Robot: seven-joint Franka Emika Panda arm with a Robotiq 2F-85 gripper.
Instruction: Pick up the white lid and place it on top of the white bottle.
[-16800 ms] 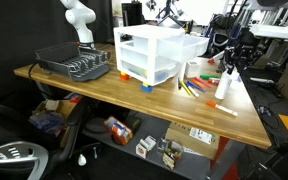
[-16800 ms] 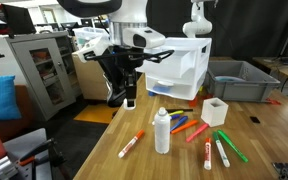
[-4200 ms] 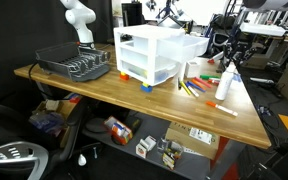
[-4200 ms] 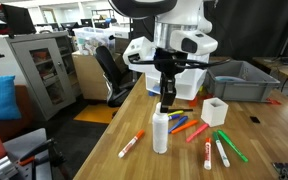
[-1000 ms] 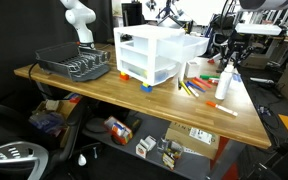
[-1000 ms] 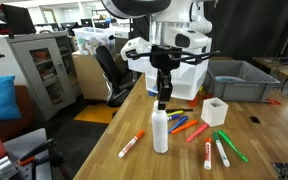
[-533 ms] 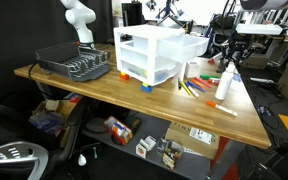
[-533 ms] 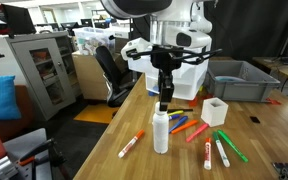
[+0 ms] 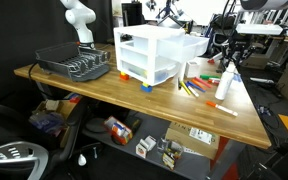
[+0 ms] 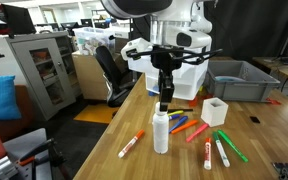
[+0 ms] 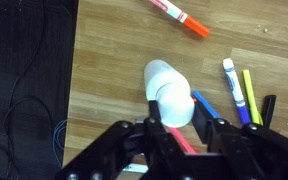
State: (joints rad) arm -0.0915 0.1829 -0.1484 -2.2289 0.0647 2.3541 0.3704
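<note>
The white bottle point(image 10: 161, 136) stands upright near the wooden table's edge, also seen in an exterior view point(image 9: 224, 87). My gripper point(image 10: 164, 101) hangs straight above it, shut on the white lid point(image 11: 174, 104). In the wrist view the lid sits between the two black fingers point(image 11: 206, 112), and the bottle point(image 11: 158, 74) shows just beyond it, slightly off to the upper left. The lid is close above the bottle's top; I cannot tell whether they touch.
Several coloured markers point(image 10: 210, 138) lie beside the bottle, with an orange one point(image 10: 131, 145) nearer the table edge. A small white cup point(image 10: 215, 111), a white drawer unit point(image 9: 152, 55), a grey bin point(image 10: 239, 80) and a dish rack point(image 9: 74, 64) stand on the table.
</note>
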